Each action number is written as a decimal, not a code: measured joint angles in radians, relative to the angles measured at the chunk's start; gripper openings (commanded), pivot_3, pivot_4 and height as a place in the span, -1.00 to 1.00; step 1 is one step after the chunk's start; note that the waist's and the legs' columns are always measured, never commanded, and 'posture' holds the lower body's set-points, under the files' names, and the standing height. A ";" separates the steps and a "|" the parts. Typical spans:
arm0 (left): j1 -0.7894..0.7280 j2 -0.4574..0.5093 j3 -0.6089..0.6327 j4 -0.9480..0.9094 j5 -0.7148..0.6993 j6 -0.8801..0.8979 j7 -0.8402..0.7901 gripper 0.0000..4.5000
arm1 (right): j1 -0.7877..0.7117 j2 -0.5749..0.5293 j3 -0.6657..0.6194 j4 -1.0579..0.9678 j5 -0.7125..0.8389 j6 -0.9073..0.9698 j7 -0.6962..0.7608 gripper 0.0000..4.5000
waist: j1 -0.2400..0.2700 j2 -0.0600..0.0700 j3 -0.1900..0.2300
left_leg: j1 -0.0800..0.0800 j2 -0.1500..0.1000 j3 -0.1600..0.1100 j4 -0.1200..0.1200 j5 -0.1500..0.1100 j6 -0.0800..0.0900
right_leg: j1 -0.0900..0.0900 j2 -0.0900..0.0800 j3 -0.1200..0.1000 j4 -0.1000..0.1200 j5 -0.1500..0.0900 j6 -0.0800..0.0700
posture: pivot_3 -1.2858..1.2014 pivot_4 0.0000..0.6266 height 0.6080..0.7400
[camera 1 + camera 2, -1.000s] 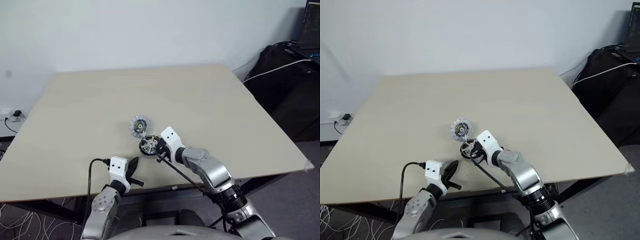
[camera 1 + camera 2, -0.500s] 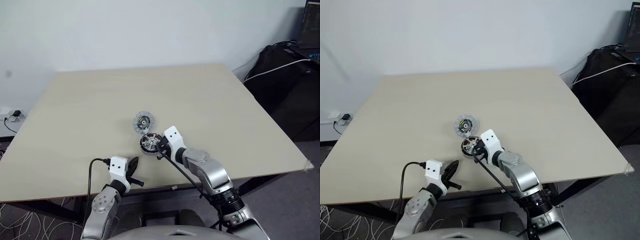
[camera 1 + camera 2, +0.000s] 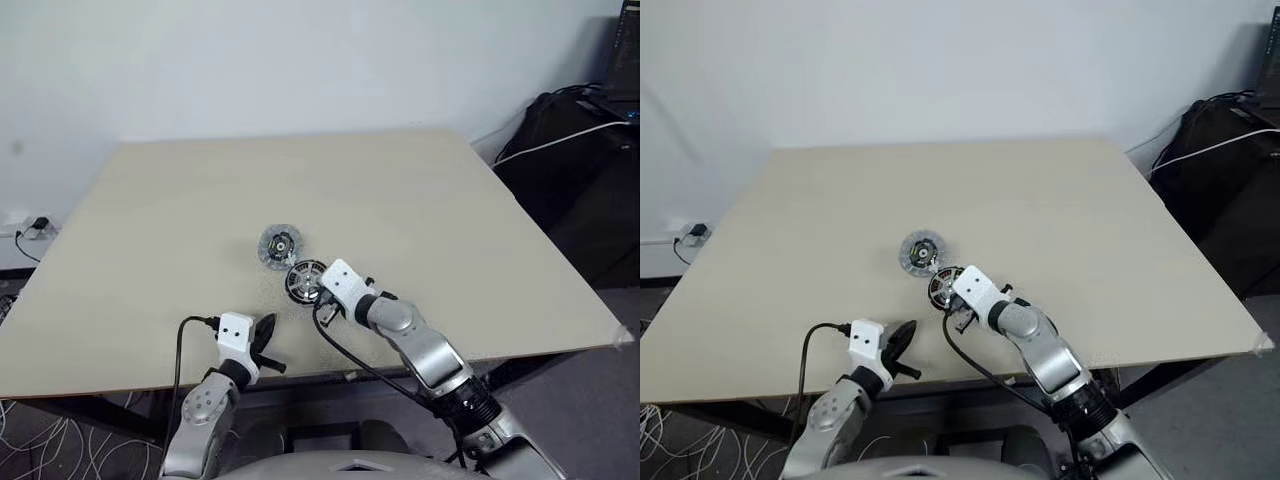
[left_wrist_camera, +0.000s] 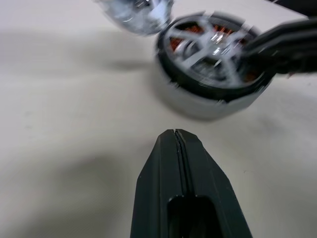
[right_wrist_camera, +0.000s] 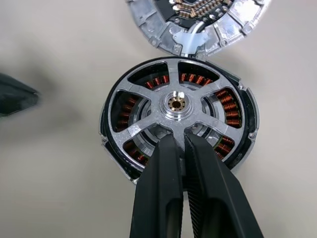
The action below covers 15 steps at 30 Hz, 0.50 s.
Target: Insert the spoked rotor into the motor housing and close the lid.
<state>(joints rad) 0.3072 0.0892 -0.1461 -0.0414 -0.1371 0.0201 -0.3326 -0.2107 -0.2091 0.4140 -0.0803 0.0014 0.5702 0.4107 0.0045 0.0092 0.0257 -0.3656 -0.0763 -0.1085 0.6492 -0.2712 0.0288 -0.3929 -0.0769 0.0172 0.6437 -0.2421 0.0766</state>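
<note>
The spoked rotor [image 5: 176, 104] lies flat inside the motor housing [image 5: 230, 111]; copper windings show between its silver spokes. Together they sit on the table near its front [image 3: 305, 280]. The lid [image 3: 280, 245] lies just beyond, touching the housing's edge, its circuit face up [image 5: 198, 29]. My right gripper [image 5: 183, 141] reaches over the rim towards the hub and is shut on a spoke of the rotor. My left gripper [image 4: 176, 134] is shut and empty; it hovers a short way in front of the housing, near the table's front edge [image 3: 268, 335].
The beige table [image 3: 400, 190] stretches wide behind and to both sides of the parts. A black cable [image 3: 345, 350] loops from my right wrist over the front edge. Dark bags and a white cord [image 3: 570, 130] stand off the table at the right.
My right wrist has rolled a little with its fingers still on the rotor, and the housing now lies slightly farther back on the table. The left gripper has stayed still.
</note>
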 measured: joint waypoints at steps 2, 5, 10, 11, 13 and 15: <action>-0.002 -0.001 -0.003 0.000 0.000 0.000 -0.001 -1.00 | 0.004 0.043 -0.029 -0.005 0.056 0.082 0.014 -0.99 | -0.004 0.000 0.000 | 0.000 0.000 0.000 0.000 0.000 0.000 | 0.000 0.000 0.000 0.000 0.000 -0.001 | 0.03 -1.00 1.00; -0.001 -0.005 -0.004 0.000 0.000 0.001 -0.001 -1.00 | 0.000 0.052 -0.035 -0.008 0.097 0.212 0.036 -0.99 | 0.001 0.000 0.000 | 0.000 -0.001 0.000 0.001 0.000 0.000 | 0.001 -0.001 0.000 0.000 0.000 -0.001 | 0.03 -1.00 1.00; -0.001 -0.003 -0.001 0.000 -0.001 0.003 -0.001 -1.00 | -0.021 0.005 -0.003 -0.034 0.072 0.227 0.035 -0.99 | 0.008 0.000 0.000 | 0.000 -0.001 0.000 0.001 0.000 0.000 | 0.001 -0.001 0.000 0.000 0.001 0.000 | 0.03 -1.00 1.00; 0.001 -0.003 -0.002 0.000 -0.001 0.003 -0.002 -1.00 | -0.022 -0.024 0.033 -0.031 0.029 0.172 0.026 -0.99 | 0.010 0.001 0.000 | 0.000 -0.002 0.000 0.001 0.000 0.000 | 0.001 -0.002 0.000 0.000 0.001 0.000 | 0.03 -1.00 1.00; 0.003 -0.003 -0.002 0.000 -0.001 0.008 -0.001 -1.00 | -0.034 -0.087 0.111 -0.011 -0.076 0.022 0.006 -0.99 | 0.011 0.001 0.000 | 0.000 -0.002 0.001 0.001 0.000 0.000 | 0.001 -0.002 0.000 0.000 0.001 0.000 | 0.03 -1.00 1.00; 0.004 -0.003 -0.002 0.000 -0.001 0.012 -0.001 -1.00 | -0.035 -0.087 0.104 0.001 -0.087 -0.016 0.005 -0.99 | 0.011 0.000 0.000 | 0.000 -0.001 0.001 0.001 0.000 0.000 | 0.001 -0.001 0.000 0.000 0.001 0.000 | 0.03 -1.00 1.00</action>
<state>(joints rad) 0.3110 0.0859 -0.1476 -0.0415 -0.1378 0.0319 -0.3339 -0.2456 -0.2962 0.5178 -0.0791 -0.0858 0.5546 0.4158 0.0153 0.0092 0.0258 -0.3655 -0.0772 -0.1079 0.6500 -0.2712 0.0287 -0.3923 -0.0779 0.0168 0.6437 -0.2415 0.0764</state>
